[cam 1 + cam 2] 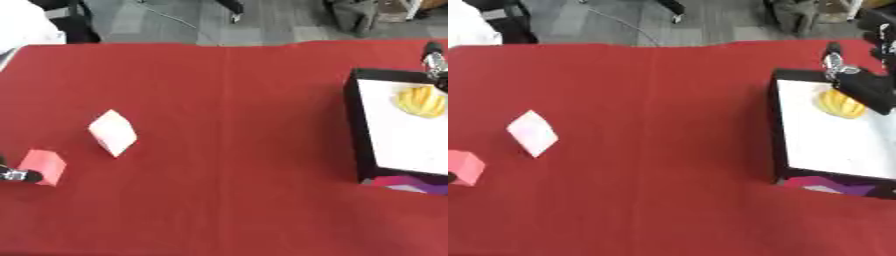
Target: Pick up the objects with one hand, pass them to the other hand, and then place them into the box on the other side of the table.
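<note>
- Our right hand [857,82] hangs over the box [779,125] at the right edge, above the yellow object [840,104] lying inside; we cannot tell whether its fingers have let go.
- Our left hand [19,175] touches the red block [44,166] at lower left, likely next to go; fingers unclear.
- A pale block [113,132] waits nearby on the desk [227,150].

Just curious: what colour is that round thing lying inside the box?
Yellow. The round thing shows best in the left eye view, on the box's white floor.
</note>
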